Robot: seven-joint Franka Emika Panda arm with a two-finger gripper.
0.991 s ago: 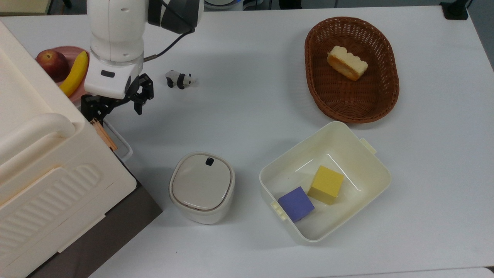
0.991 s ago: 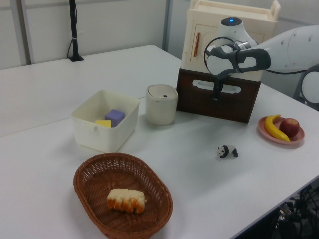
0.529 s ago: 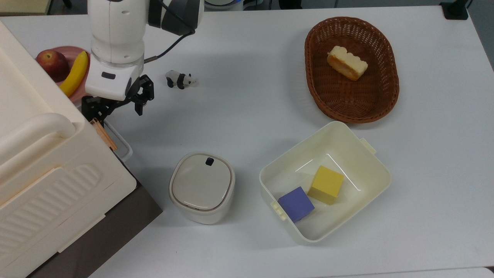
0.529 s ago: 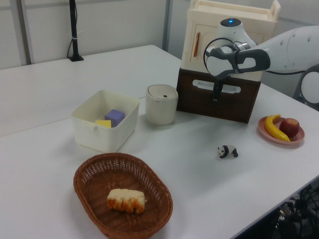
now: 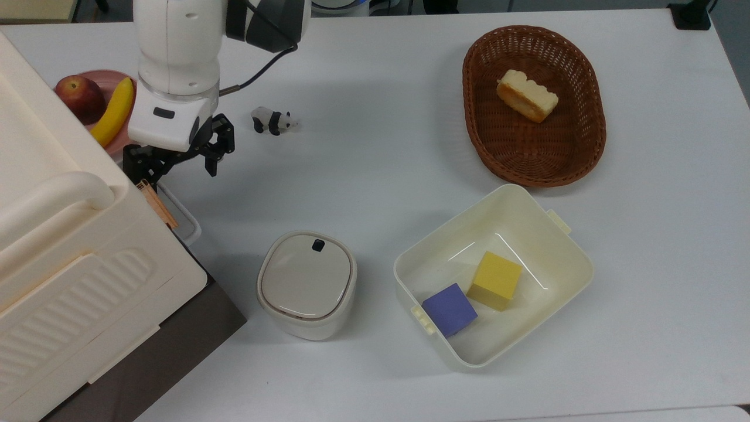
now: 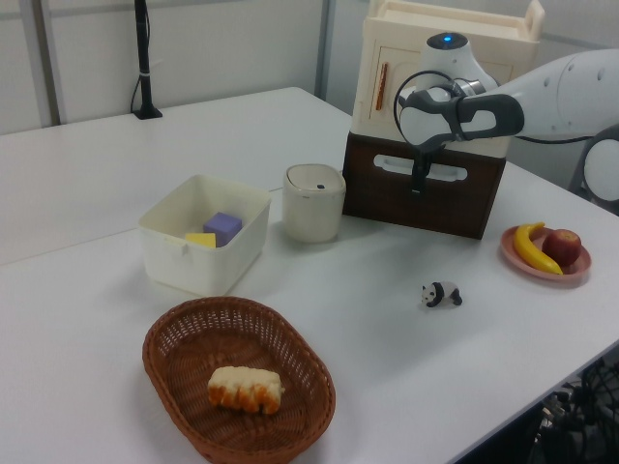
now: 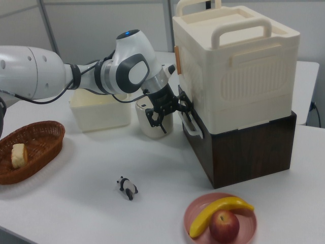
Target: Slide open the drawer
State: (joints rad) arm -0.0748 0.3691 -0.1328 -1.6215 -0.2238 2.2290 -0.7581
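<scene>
So the robot's black two-finger gripper [image 7: 170,113] sits right at the long white loop-shaped bar handle [image 7: 191,125] of the dark brown wooden drawer [image 6: 423,188], under the cream ribbed plastic box [image 7: 234,66]. Fingers are spread apart, one either side of the handle, drawer looks closed.

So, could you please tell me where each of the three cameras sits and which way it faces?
Top view: overhead, looking straight down on the white table; the arm's wrist and gripper show at upper left.
Left view: low, beyond the wicker basket, facing the drawer front; the arm enters from the left view's right.
Right view: low, by the fruit plate, facing the drawer's side; the arm enters from the right view's left.
Shared: the left and right views both show the toy panda.
</scene>
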